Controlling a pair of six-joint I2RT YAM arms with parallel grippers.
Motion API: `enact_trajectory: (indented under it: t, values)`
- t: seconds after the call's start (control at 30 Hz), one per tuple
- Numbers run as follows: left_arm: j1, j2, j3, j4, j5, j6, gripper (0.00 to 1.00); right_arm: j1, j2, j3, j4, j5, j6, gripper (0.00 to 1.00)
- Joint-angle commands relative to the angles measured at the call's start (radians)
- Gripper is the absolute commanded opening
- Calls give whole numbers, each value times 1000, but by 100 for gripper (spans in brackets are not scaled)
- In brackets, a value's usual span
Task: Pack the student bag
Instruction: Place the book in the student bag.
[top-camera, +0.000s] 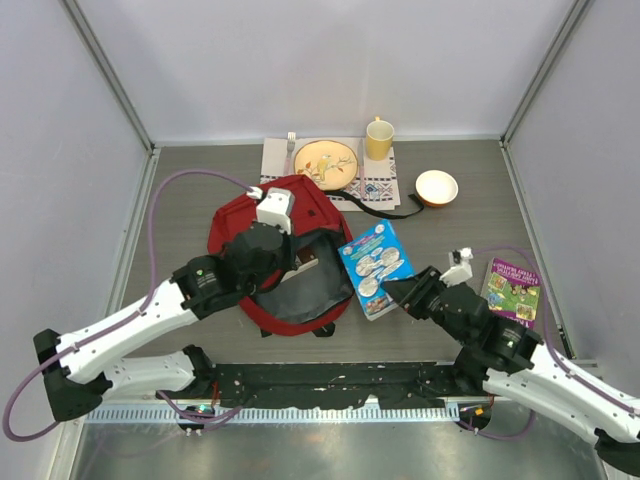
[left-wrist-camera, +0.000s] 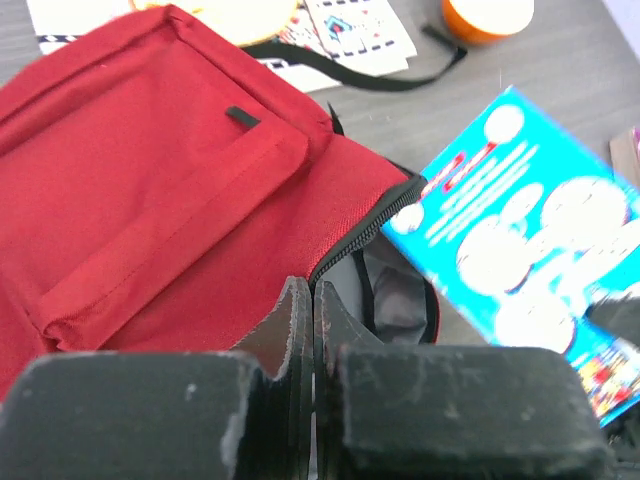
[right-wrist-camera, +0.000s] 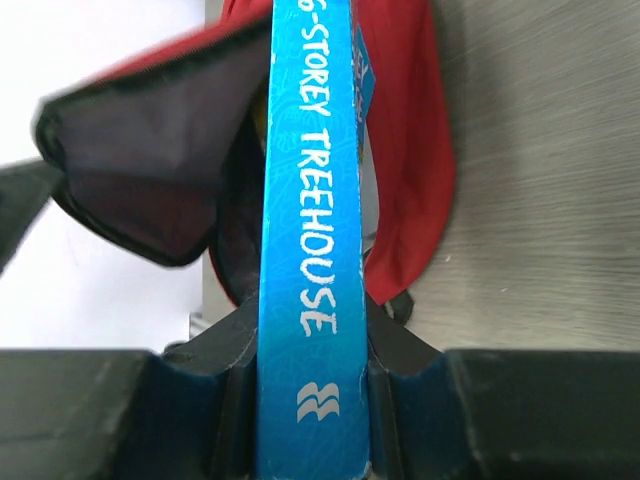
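Observation:
The student bag (top-camera: 255, 215) is a red backpack lying in the middle of the table, its main opening gaping toward the right and showing dark grey lining. My left gripper (top-camera: 303, 262) is shut on the zipper edge of the bag's upper flap (left-wrist-camera: 345, 245) and holds it lifted. My right gripper (top-camera: 388, 291) is shut on a blue book (top-camera: 375, 265), gripping its lower corner. The book's spine (right-wrist-camera: 308, 250) stands between the fingers, and its far end is at the bag's opening (right-wrist-camera: 160, 190). The book also shows in the left wrist view (left-wrist-camera: 520, 230).
A purple book (top-camera: 512, 290) lies at the right. At the back, a placemat (top-camera: 380, 185) carries a plate (top-camera: 326, 164), a fork (top-camera: 291, 145) and a yellow mug (top-camera: 379, 138). An orange-and-white bowl (top-camera: 436, 187) stands beside it. A black strap (top-camera: 385, 208) trails from the bag.

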Motion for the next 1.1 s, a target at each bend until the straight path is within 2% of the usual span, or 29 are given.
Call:
enact_trajectory:
  t: [0.0,0.2,0.3,0.47,0.57,0.6,0.77,0.83,1.07]
  values:
    - [-2,-51,57,30,-152,-57,0,0,61,-20,341,-192,6,1]
    - [-2,-49,59,52,-173,-102,0,0,125,-27,399,-303,78,1]
    - [-2,-46,57,74,-147,-105,0,0,199,-36,478,-417,127,1]
    - [-2,-17,77,76,-113,-111,0,0,343,-37,577,-492,156,1]
    - [-2,-3,83,80,-85,-109,0,0,416,-36,705,-521,149,1]
    - [-2,-3,83,83,-68,-111,0,0,479,-33,806,-532,152,1]
    - [-2,-20,66,89,-53,-122,0,0,703,38,1002,-546,155,1]
    - [-2,-24,62,86,-65,-123,0,0,795,50,1140,-571,181,1]
    - [-2,-43,60,71,-67,-117,0,-32,982,131,1347,-658,259,1]
